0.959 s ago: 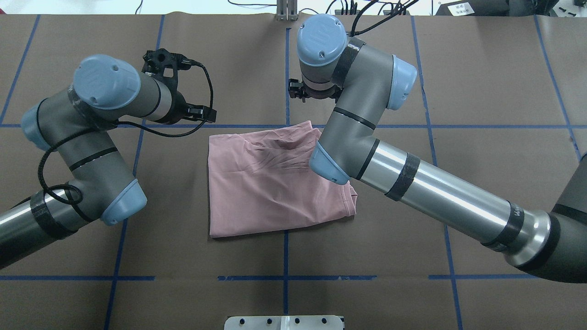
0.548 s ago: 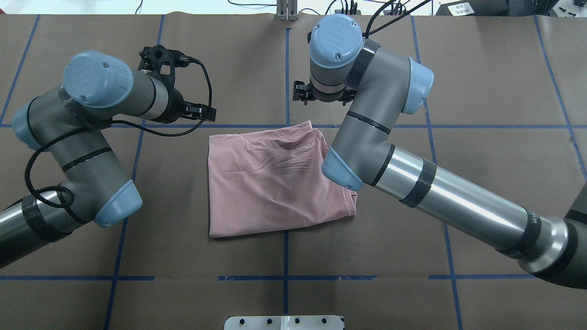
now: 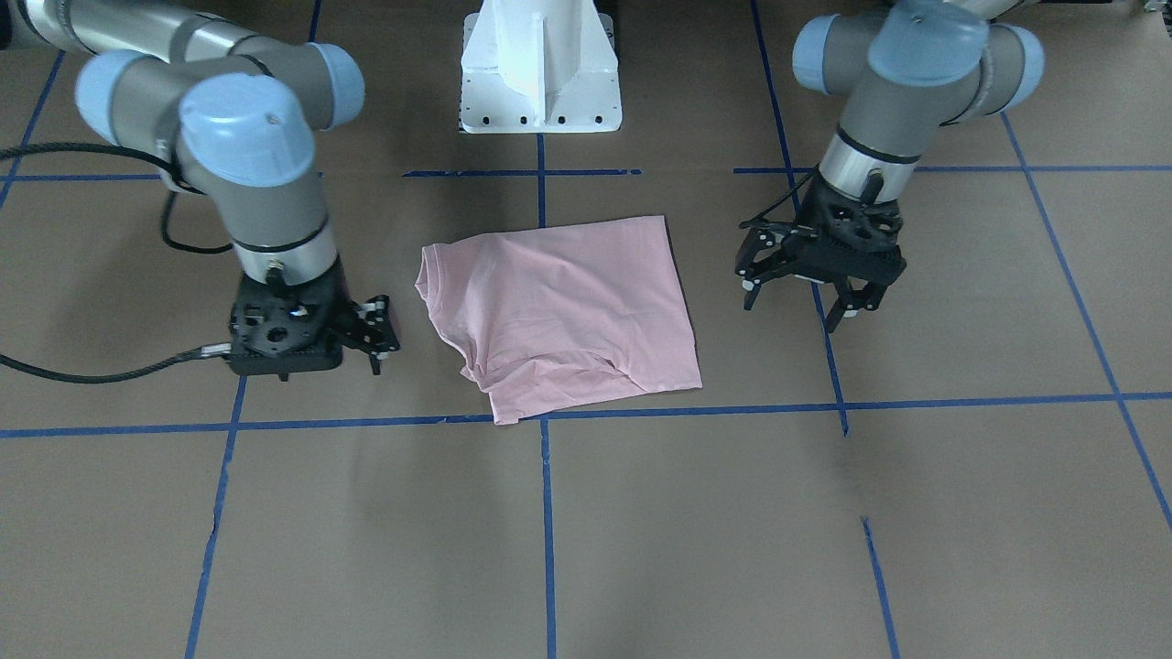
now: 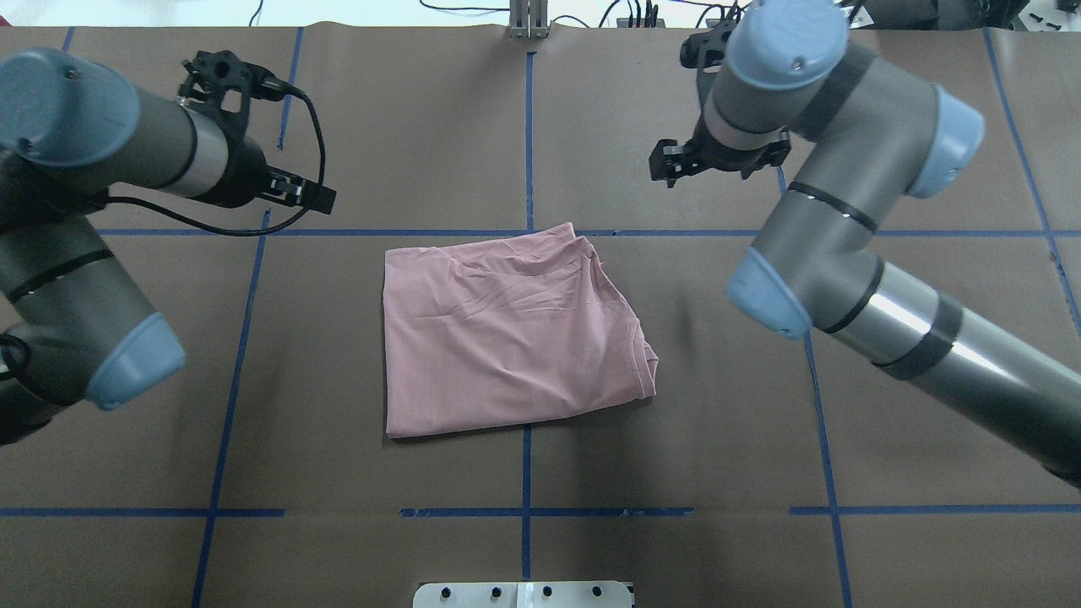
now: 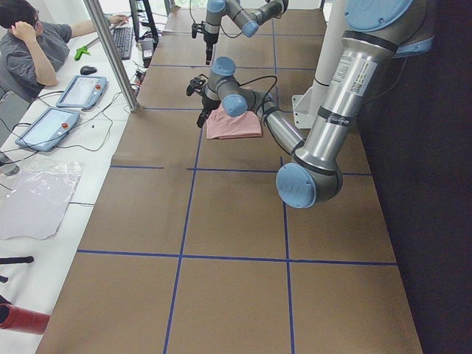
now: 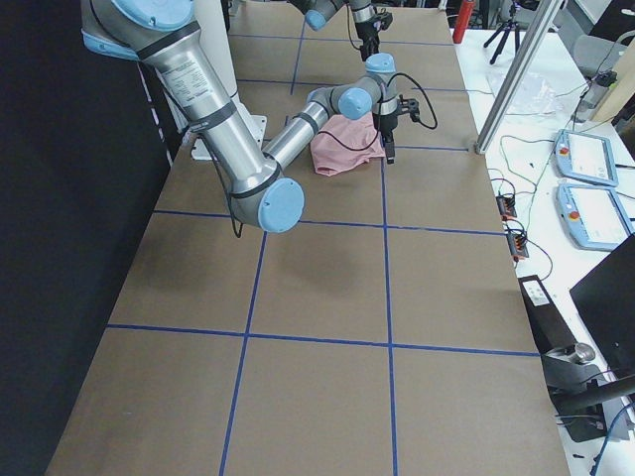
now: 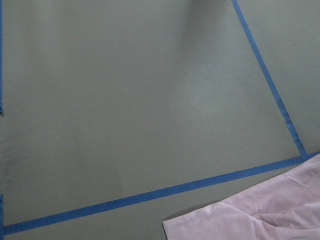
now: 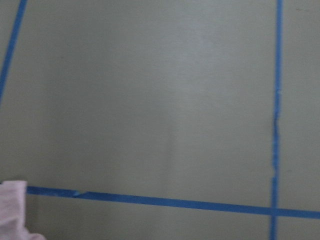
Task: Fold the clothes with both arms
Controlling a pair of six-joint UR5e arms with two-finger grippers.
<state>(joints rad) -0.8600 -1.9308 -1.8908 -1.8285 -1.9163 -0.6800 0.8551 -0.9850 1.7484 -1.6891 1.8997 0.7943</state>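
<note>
Brown paper gridded with blue tape [image 4: 525, 152] is covering the bench [image 4: 912, 127]. At its centre the folded pink shirt [image 4: 507, 329] is lying flat, showing only plain fabric, with a hemmed edge [image 4: 646, 359] towards 4 o'clock from overhead. The left tool [image 3: 795, 309] is hanging at the shirt's 10 o'clock and the right tool [image 3: 380, 334] at 1 o'clock, both spread and gripping nothing. Each wrist camera is catching only a shirt corner.
</note>
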